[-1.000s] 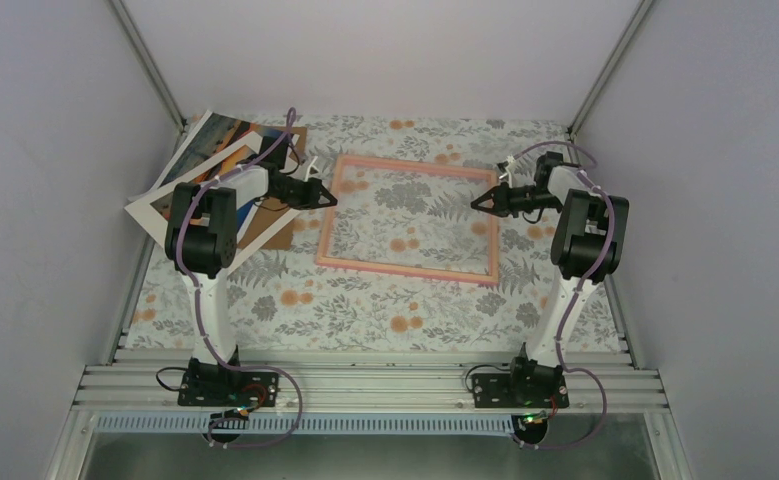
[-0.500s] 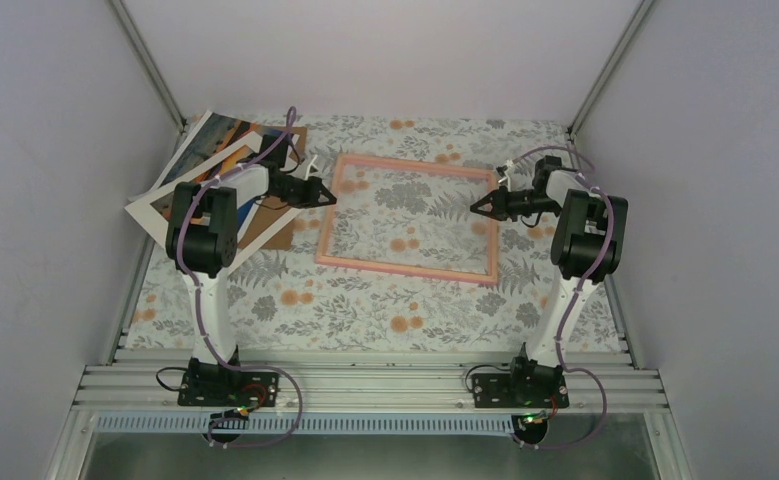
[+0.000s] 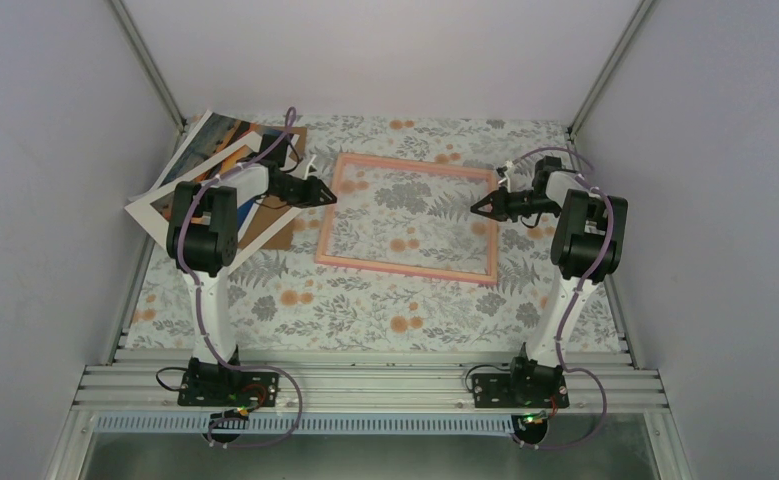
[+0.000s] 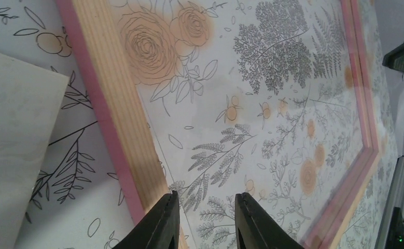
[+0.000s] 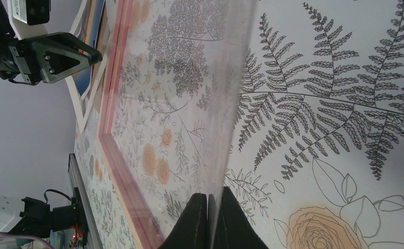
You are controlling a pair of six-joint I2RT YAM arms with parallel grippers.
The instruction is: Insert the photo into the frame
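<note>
The pink frame lies flat on the floral cloth. My right gripper is at its right side, shut on the edge of a clear pane that slopes up from the frame. My left gripper is open and empty over the frame's left rail. In the left wrist view its jaws straddle the pane's thin edge without touching it. The sunset photo lies at the back left, partly under a white mat and my left arm.
A white mat border and a brown cardboard sheet lie stacked with the photo by the left wall. Grey walls close in left, right and back. The metal rail with the arm bases runs along the near edge.
The right wrist has shifted very slightly. The left gripper has opened. The frame and the stack at the back left look unchanged.
</note>
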